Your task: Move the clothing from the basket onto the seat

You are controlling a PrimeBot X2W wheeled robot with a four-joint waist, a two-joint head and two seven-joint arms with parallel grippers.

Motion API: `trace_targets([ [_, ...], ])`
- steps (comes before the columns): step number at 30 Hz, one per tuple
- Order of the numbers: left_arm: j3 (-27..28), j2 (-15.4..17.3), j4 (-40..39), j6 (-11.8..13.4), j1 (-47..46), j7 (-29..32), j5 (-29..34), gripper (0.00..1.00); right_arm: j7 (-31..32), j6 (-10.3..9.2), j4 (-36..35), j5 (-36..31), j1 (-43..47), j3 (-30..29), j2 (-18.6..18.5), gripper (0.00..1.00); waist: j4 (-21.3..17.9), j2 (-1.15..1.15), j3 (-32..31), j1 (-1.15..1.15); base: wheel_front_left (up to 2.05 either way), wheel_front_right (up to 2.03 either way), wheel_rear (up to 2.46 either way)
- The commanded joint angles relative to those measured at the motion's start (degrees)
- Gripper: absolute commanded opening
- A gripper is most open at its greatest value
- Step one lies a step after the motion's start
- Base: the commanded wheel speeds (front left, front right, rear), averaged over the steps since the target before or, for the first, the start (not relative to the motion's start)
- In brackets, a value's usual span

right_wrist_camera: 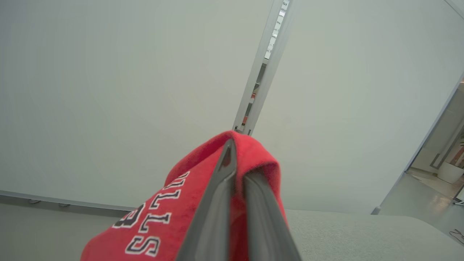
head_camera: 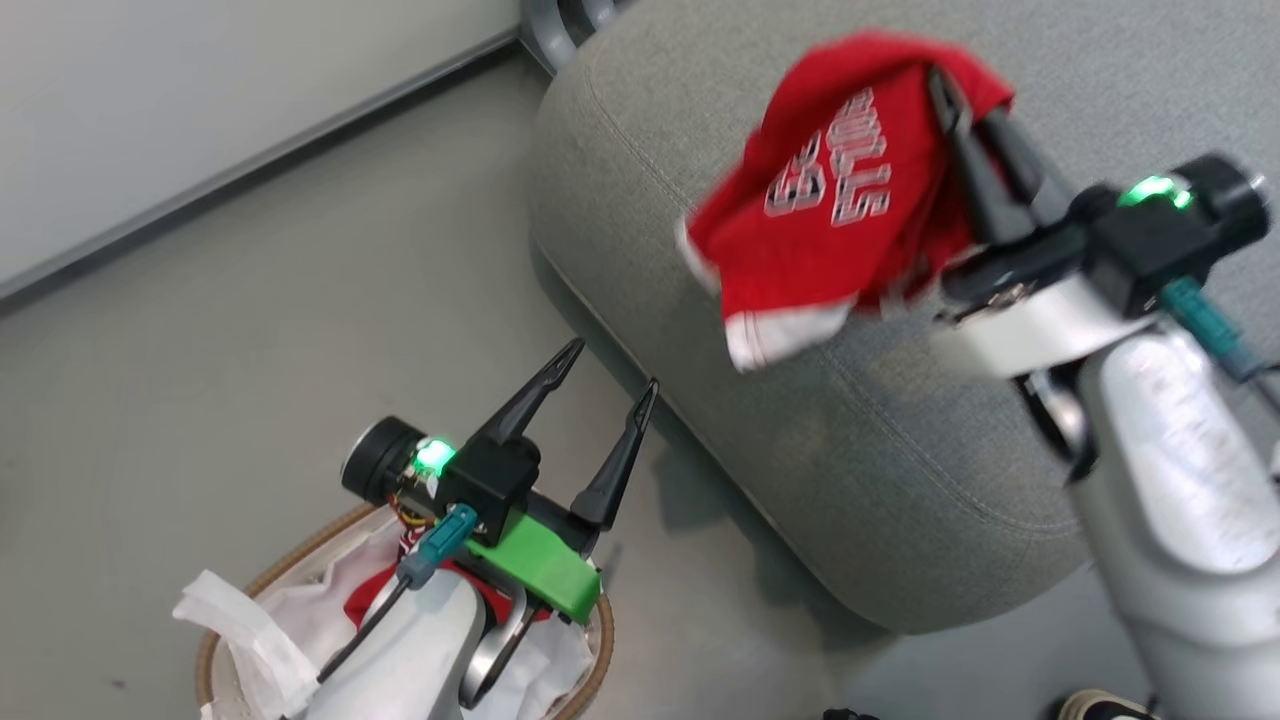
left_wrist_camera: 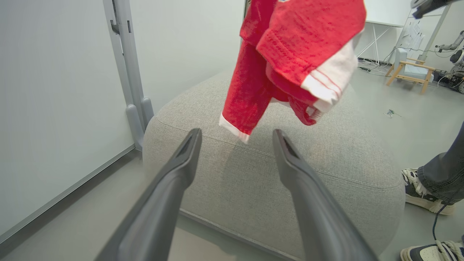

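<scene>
A red jersey [head_camera: 820, 190] with white trim and lettering hangs in the air over the grey seat [head_camera: 760, 420], pinched in my right gripper [head_camera: 950, 90], which is shut on its upper fold [right_wrist_camera: 239, 156]. The left wrist view shows the same jersey [left_wrist_camera: 290, 61] dangling above the seat [left_wrist_camera: 253, 170]. My left gripper [head_camera: 610, 375] stands open and empty above the basket [head_camera: 590, 670], its fingers [left_wrist_camera: 181, 170] pointing toward the seat's near edge. More red clothing [head_camera: 365, 600] lies in the basket on the white liner [head_camera: 240, 620], partly hidden by my left arm.
A pale wall and a grey panel foot [left_wrist_camera: 136, 116] stand left of the seat. A person's shoes [left_wrist_camera: 424, 195] and trouser leg are at the seat's right side. A wooden chair [left_wrist_camera: 407, 70] stands far back.
</scene>
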Motion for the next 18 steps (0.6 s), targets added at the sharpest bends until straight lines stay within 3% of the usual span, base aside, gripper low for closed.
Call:
trace_targets([
  [1, -0.1, 1.1, -0.3, -0.1, -1.7, -0.1, -0.4, 1.00, -0.1, -0.06, 0.4, -0.7, -2.7, -0.7, -1.3, 0.00, 1.8, 0.00, 6.9, 0.00, 0.00, 0.00, 0.00],
  [8, -2.5, 2.4, -0.7, -0.1, -6.2, -0.1, -1.1, 1.00, -0.1, -0.07, 4.7, -4.4, -14.0, -5.4, -8.8, 0.00, 7.3, 0.00, 14.6, 0.00, 0.00, 0.00, 0.00],
  [18, -3.3, 4.3, -2.6, -0.1, -11.9, -0.1, -0.7, 1.00, -0.1, -0.07, 15.5, -11.4, -22.8, -16.5, -12.8, 0.00, 14.5, 0.00, 22.1, 0.00, 0.00, 0.00, 0.00],
])
